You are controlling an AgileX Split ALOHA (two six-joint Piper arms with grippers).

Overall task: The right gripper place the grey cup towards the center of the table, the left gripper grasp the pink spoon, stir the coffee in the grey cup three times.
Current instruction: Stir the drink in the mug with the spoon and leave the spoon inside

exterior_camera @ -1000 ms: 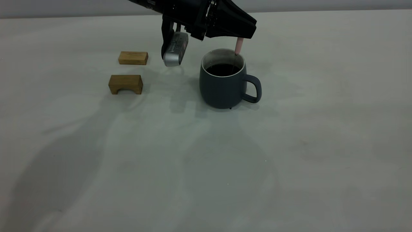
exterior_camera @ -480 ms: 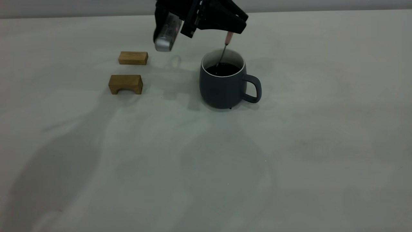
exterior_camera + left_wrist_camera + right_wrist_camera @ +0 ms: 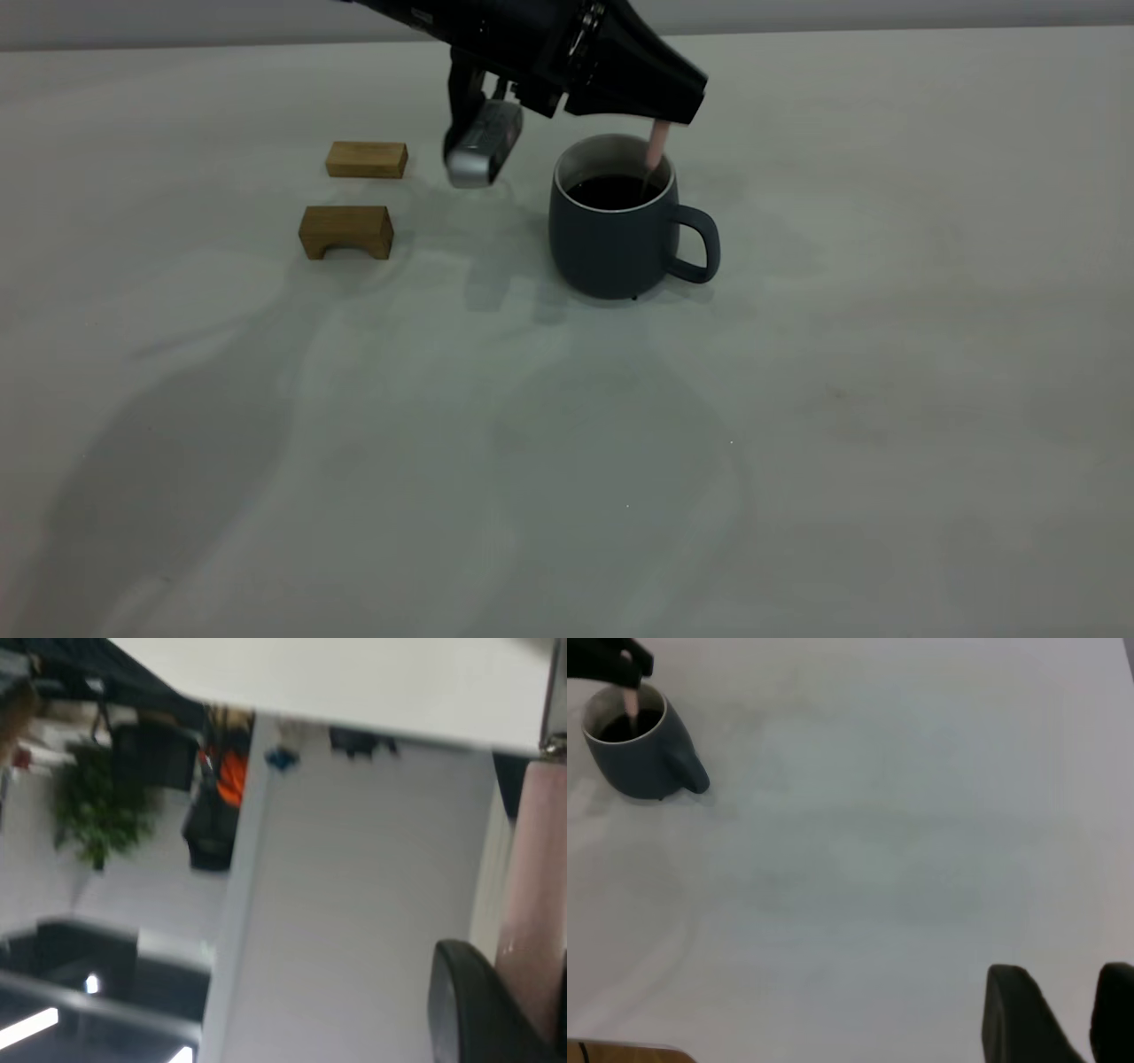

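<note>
The grey cup (image 3: 611, 239) stands upright on the table (image 3: 797, 399), handle to the right in the exterior view, with dark coffee (image 3: 611, 190) inside. My left gripper (image 3: 678, 111) hangs just above the cup's far right rim, shut on the pink spoon (image 3: 656, 146). The spoon points down into the coffee and its bowl is hidden. The left wrist view shows the pink handle (image 3: 539, 895) against a black finger (image 3: 469, 1010). My right gripper (image 3: 1090, 1010) is open and holds nothing, far from the cup (image 3: 638, 753); it is out of the exterior view.
Two brown wooden blocks lie left of the cup: a flat one (image 3: 366, 159) farther back and an arched one (image 3: 345, 231) nearer. The silver cylinder part (image 3: 483, 146) of the left arm hangs between them and the cup.
Half a second ago the left gripper was higher and farther left, with the spoon's metal neck showing. It has dropped and shifted right, so the spoon sits deeper in the coffee.
</note>
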